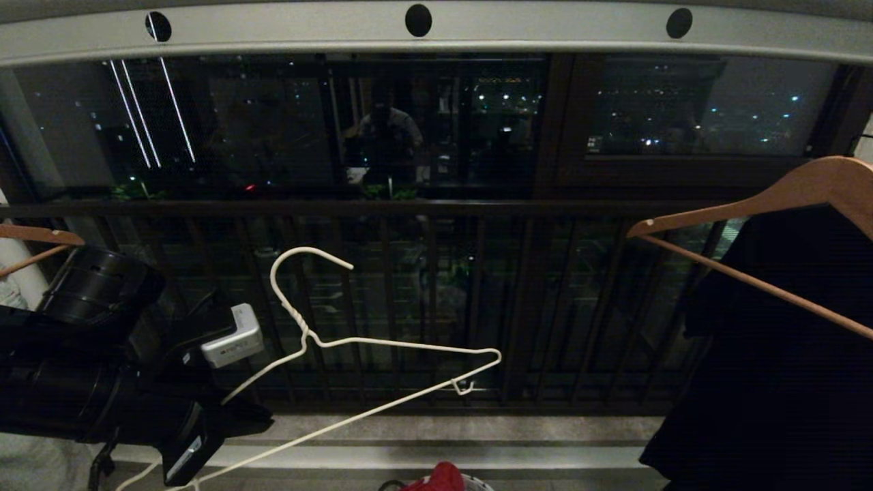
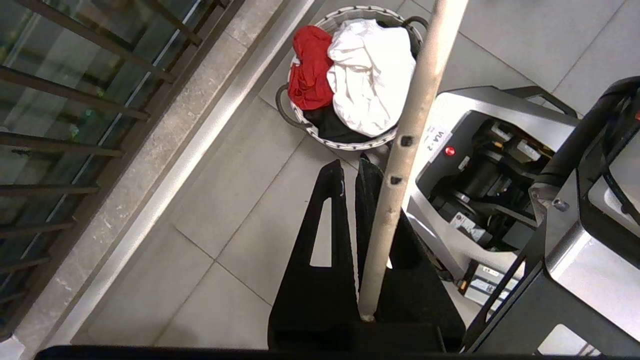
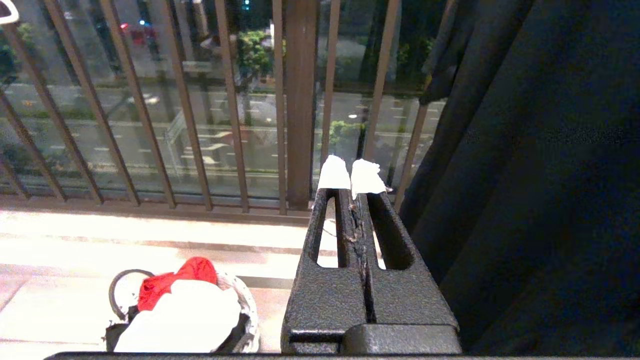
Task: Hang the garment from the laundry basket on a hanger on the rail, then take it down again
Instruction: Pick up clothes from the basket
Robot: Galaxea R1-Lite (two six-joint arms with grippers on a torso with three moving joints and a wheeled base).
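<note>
A thin white wire hanger (image 1: 354, 361) with a twisted neck and a small notch hook near its far end hangs tilted in the air, its open hook free and well below the long flat pale grey-white metal rail (image 1: 545, 31) with round black holes. The left gripper (image 2: 359, 172) holds it: the black jaws are clamped on the hanger's pale wire, which runs up between them and out past their tips in the left wrist view.

Beyond the jaw tips, on the grey tiled floor, stands the small round laundry basket with a black-and-white patterned rim (image 2: 350, 145) and dark loop handles. A crumpled white cotton T-shirt (image 2: 372, 82) lies on top inside it, touching a red cloth (image 2: 310, 70); no print on the shirt can be made out.

Beside the basket sits the robot's grey base (image 2: 475, 165), bearing a red button and a white label reading "VLA-2".

The right gripper (image 3: 352, 177) is away from the work, its white-tipped jaws pressed together on nothing, facing the dark vertical-barred balcony railing (image 3: 295, 100). A black garment (image 1: 784, 368) on a brown wooden hanger (image 1: 764, 204) hangs close beside those jaws. Open air lies between the wire hanger's hook and the rail; another wooden hanger's end (image 1: 37, 235) shows past the left arm.
</note>
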